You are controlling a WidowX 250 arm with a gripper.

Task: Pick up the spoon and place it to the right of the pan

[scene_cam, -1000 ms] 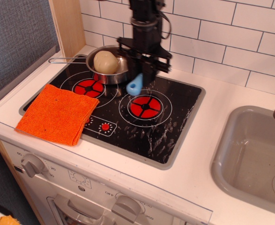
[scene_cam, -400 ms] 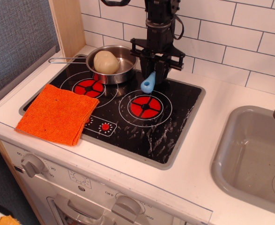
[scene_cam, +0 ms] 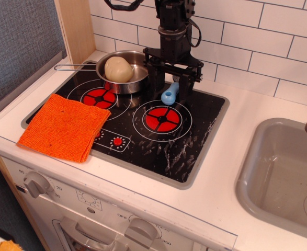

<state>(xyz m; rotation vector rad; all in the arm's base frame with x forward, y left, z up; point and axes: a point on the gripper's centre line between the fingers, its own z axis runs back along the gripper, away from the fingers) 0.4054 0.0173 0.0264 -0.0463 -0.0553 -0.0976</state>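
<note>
The spoon [scene_cam: 169, 94] lies on the black cooktop just right of the pan [scene_cam: 126, 77]. Only its light-blue handle with the hole shows; its grey bowl is hidden behind the gripper. The shiny pan stands at the back edge of the left burner with a pale round ball [scene_cam: 117, 68] inside and its thin handle [scene_cam: 75, 66] pointing left. My black gripper [scene_cam: 170, 86] hangs straight down over the spoon's far end. Its fingers [scene_cam: 154, 83] are spread to either side of the spoon, and it looks open.
An orange cloth [scene_cam: 64, 126] lies on the cooktop's front-left corner. The red burner rings [scene_cam: 162, 118] are in front of the spoon. A grey sink basin [scene_cam: 284, 172] is at the right. White tiles [scene_cam: 247, 31] rise behind, and a wooden panel [scene_cam: 75, 26] stands at the left.
The gripper carried the spoon right from over the pan's edge, lowered it to the cooktop, and its fingers have spread apart. The spoon now rests on the surface.
</note>
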